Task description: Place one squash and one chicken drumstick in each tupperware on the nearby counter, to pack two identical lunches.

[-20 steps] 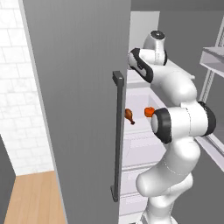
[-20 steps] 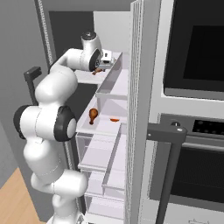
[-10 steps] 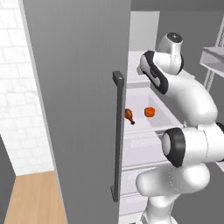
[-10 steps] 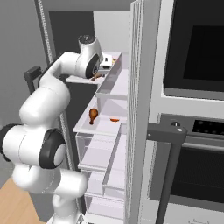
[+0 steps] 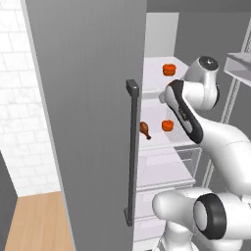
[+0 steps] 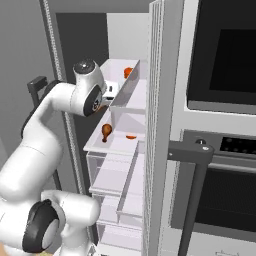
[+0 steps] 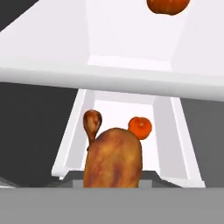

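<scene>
1. In the hand view we saw a chicken drumstick (image 7: 113, 158) held close in the narrowed gripper, plump end up; we judged it light, glossy and slippery, best pinched across the thick meat.
2. That view also showed a second drumstick (image 7: 92, 123) and one squash (image 7: 140, 127) on the lower fridge shelf (image 7: 118, 111).
3. The left base view showed another squash (image 5: 168, 69) on the upper shelf.

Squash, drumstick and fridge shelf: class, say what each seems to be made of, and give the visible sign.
The squash looks like smooth, glossy orange-red vegetable skin, though as a rendered picture it could pass for plastic. The chicken drumstick in the end effector looks like roasted meat: mottled brown-orange with a slight sheen. The fridge shelf seems to be glossy, slightly translucent whitish plastic or glass, with paler bands and faint shapes showing in its surface.
</scene>
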Controlling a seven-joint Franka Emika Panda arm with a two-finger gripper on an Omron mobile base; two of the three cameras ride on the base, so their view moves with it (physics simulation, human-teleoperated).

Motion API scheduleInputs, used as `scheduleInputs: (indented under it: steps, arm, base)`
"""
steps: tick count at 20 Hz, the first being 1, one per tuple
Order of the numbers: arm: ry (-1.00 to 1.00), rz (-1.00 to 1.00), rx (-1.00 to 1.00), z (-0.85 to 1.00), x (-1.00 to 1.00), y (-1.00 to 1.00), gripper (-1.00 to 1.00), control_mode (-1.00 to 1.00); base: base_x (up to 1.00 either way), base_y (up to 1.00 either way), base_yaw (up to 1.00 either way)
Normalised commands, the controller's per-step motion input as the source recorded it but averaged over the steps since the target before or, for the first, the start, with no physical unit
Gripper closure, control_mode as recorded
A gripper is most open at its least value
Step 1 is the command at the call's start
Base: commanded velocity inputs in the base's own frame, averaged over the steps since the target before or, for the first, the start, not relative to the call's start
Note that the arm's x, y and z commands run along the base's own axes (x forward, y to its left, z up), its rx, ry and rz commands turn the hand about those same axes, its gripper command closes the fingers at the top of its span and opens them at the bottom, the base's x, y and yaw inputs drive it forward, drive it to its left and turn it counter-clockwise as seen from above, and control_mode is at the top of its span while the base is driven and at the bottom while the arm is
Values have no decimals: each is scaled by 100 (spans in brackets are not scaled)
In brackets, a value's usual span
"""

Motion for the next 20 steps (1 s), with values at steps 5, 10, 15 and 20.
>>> scheduleInputs:
  steps: [5, 10, 15, 20]
  arm:
    - [8, 0, 0, -44, -73, 23, 100, -100]
    - [4, 0, -2, -52, -72, 22, 100, -100]
    - [0, 0, -2, -34, -61, 18, 100, 100]
    - [0, 0, 0, 0, 0, 0, 100, 100]
  base:
    - [0, 0, 0]
    - [0, 0, 0]
    - [-19, 2, 0]
    - [-100, 0, 0]
